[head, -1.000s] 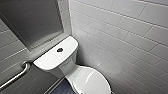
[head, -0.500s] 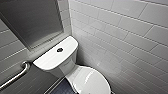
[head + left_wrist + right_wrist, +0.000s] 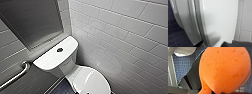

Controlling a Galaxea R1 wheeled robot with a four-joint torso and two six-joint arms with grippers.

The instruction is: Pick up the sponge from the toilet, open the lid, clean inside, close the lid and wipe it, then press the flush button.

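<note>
The white toilet (image 3: pixel 75 72) stands in the corner with its lid (image 3: pixel 91 81) down. The round dark flush button (image 3: pixel 60 49) sits in the middle of the tank top. In the left wrist view the lid (image 3: pixel 220 18) is very close, and my left gripper (image 3: pixel 213 44) is open, its dark fingertips (image 3: pixel 199 44) on either side of the lid's edge. The orange sponge (image 3: pixel 224 70) looms large in the right wrist view, its narrow end running down into my right gripper (image 3: pixel 209 93), which is shut on it, above the blue tiled floor (image 3: pixel 184 65).
A white tiled wall (image 3: pixel 125 37) runs close along the toilet's right side. A metal grab bar (image 3: pixel 15 75) is fixed to the wall left of the tank, below a grey framed panel (image 3: pixel 30 20). Dark blue floor tiles (image 3: pixel 173 37) lie beside the bowl.
</note>
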